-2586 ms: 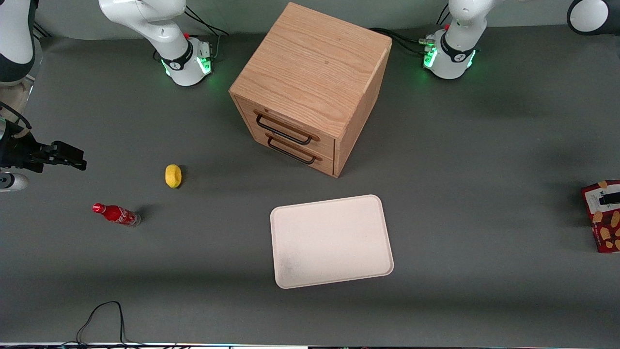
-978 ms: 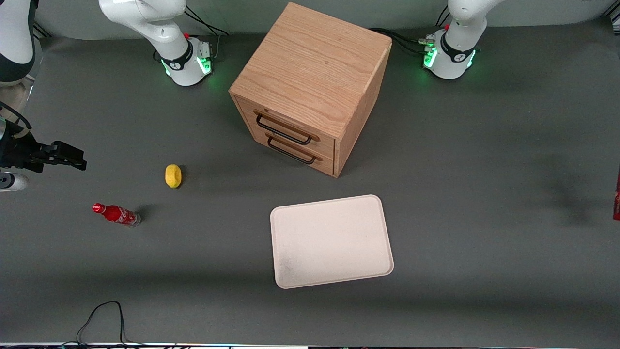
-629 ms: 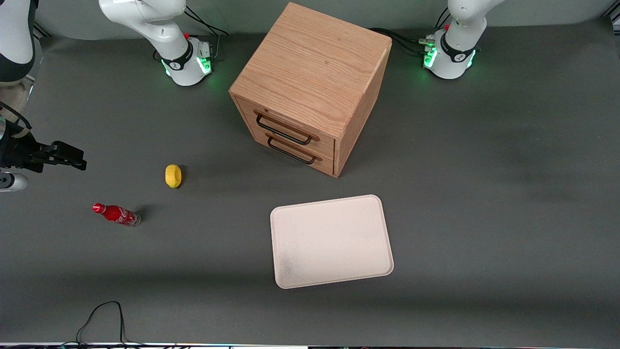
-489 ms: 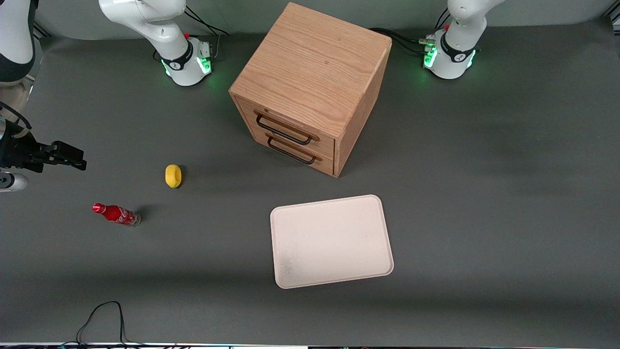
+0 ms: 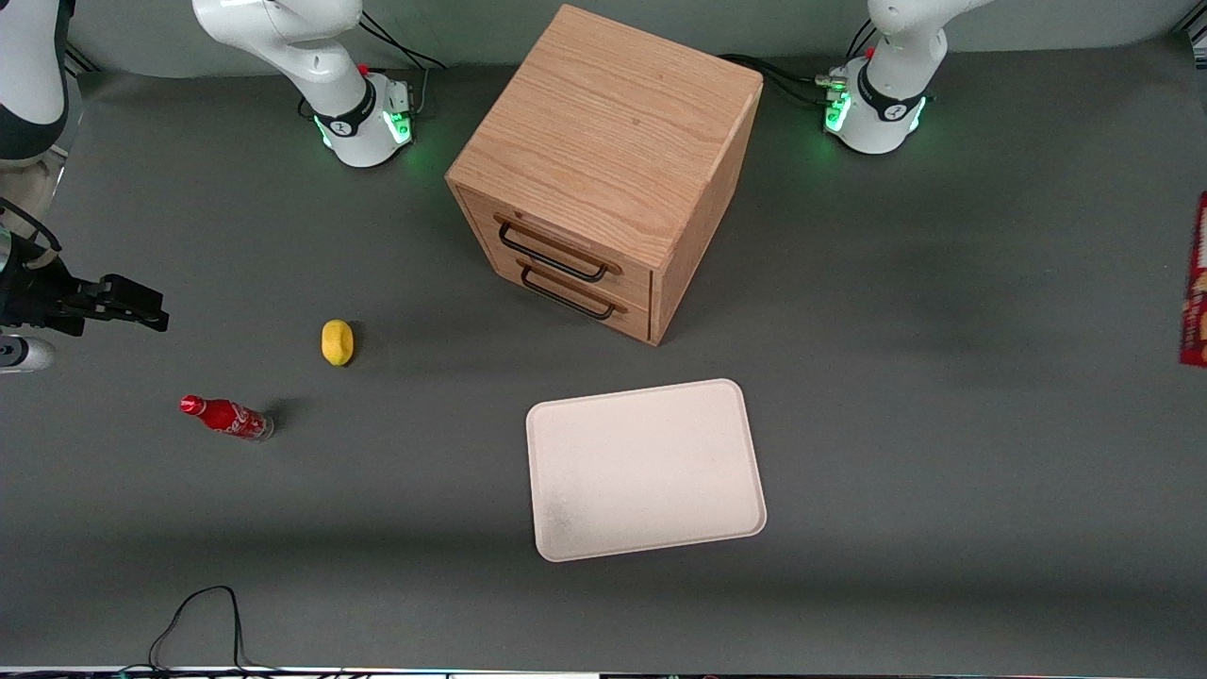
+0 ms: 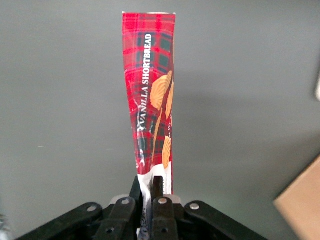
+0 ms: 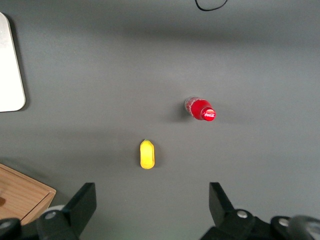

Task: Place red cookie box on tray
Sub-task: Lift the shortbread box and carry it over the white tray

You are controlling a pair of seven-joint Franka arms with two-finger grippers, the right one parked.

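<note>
Left wrist view: your tool [image 6: 152,192] is clamped on one end of the flat dark-red plaid cookie box [image 6: 152,95], lifted off the table. Pickup done; the cream-white rectangular tray [image 5: 645,469] sits bare, well apart. Carry and release remain.

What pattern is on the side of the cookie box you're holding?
Red tartan plaid with dark checks on the red cookie box, clearest in the left wrist view, gripper shut on it.
</note>
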